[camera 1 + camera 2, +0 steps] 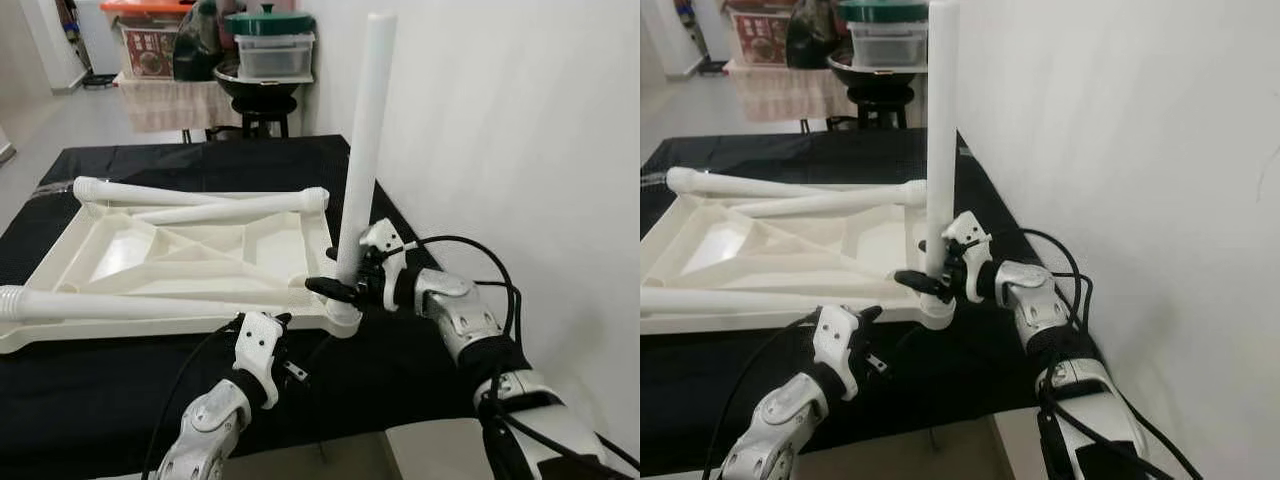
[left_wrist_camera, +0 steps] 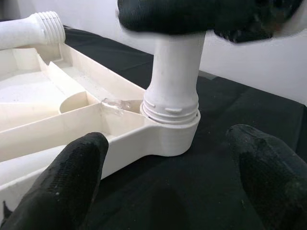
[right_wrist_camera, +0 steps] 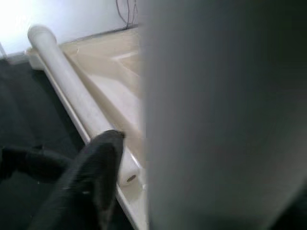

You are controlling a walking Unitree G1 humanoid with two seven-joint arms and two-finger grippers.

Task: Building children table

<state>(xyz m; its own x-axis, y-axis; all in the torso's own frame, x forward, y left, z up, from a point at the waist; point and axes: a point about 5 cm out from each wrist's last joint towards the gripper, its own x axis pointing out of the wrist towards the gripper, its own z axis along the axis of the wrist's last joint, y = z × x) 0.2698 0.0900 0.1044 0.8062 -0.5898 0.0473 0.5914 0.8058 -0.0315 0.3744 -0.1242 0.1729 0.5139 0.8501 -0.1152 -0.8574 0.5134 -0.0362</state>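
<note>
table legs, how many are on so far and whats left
Done: none looks fully finished. In hand: one leg stands upright in the near-right corner socket of the upturned tabletop, with its threads showing above the socket; the right gripper is open around it, and the left gripper is open near the socket. Left: three loose legs lie across the tabletop.

A black cloth covers the desk. Beyond its far edge stands a black stool carrying a dark bowl and a clear container with a green lid. Beside the stool, a draped side table holds a box. A white wall runs beside the cloth.
</note>
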